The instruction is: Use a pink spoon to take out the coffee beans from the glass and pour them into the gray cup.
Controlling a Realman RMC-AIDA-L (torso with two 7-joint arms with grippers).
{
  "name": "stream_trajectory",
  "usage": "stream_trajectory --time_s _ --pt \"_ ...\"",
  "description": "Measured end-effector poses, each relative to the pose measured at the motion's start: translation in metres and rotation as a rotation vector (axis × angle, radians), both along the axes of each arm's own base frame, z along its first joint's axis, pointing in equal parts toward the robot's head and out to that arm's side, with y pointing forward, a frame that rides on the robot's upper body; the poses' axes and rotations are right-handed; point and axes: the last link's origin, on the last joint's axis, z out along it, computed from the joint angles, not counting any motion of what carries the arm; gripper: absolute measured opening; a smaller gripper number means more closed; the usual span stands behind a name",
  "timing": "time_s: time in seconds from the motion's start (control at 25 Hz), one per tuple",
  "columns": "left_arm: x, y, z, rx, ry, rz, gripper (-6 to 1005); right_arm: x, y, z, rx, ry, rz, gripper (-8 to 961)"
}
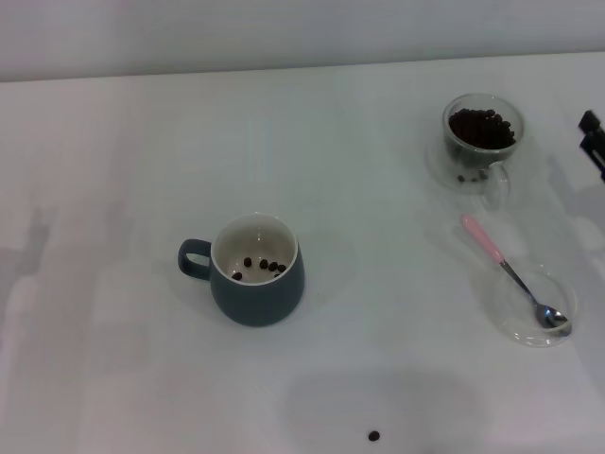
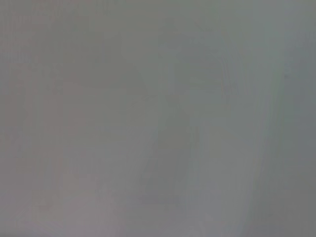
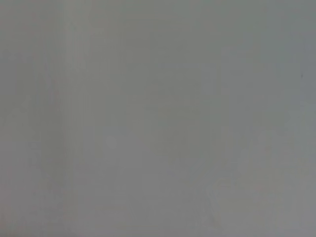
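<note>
In the head view the pink spoon [image 1: 510,271] lies with its metal bowl in a flat clear glass dish [image 1: 567,307] and its pink handle pointing toward the glass. The glass [image 1: 480,151] stands at the back right, holding many coffee beans [image 1: 482,126]. The gray cup [image 1: 257,270] stands left of centre, handle to the left, with several beans inside. Only the dark tip of my right gripper [image 1: 593,132] shows at the right edge, beside the glass and apart from it. My left gripper is out of view. Both wrist views show only blank grey.
One stray coffee bean [image 1: 374,436] lies on the white table [image 1: 378,208] near the front edge. The table's far edge meets a pale wall at the back.
</note>
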Motion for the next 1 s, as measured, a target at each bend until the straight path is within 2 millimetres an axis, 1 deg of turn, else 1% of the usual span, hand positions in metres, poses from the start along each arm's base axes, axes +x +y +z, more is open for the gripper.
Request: stream_trajectory --time_s 0.08,0.28,0.6,0.8,1.0 --pt "0.001 0.001 0.0 0.0 0.0 -0.002 774 0.001 0.001 -0.005 0.005 -0.041 -0.023 711" --pt "0.003 0.005 -0.001 -0.006 0.001 -0.007 775 0.0 0.002 -0.007 0.007 -0.048 -0.025 708" --pt "0.006 0.007 -0.002 -0.004 -0.004 -0.014 774 -0.002 0.005 -0.007 0.008 -0.051 -0.02 707" --pt "0.007 0.007 -0.001 0.0 -0.009 -0.021 775 0.0 0.005 -0.004 0.033 -0.041 -0.033 708" --pt "0.012 0.012 -0.001 0.001 -0.01 -0.035 775 0.0 0.006 -0.003 0.04 -0.038 -0.036 708"
